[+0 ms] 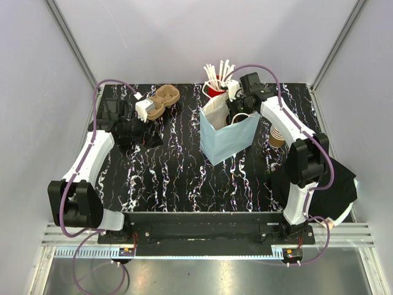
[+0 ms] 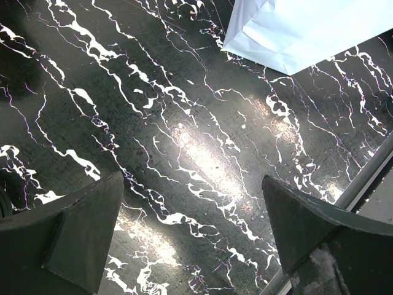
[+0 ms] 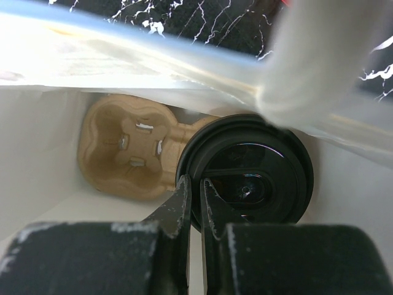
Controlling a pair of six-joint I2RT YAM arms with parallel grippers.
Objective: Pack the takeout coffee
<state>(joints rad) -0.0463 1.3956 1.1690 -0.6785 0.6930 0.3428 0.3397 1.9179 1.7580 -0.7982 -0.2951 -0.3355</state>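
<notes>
No readable text anywhere, no brand, label or number, bag plain pale blue, coffee lid plain black, tray bare tan pulp, tabletop only marbled

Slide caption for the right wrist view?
Inside the pale paper bag with a tan pulp tray, the right claw pinches the black-lidded cup.

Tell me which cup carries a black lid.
The takeout coffee inside the pale blue bag, pinched at its lid rim by the right gripper. The nested brown cups and the red cup show no lid.
</notes>
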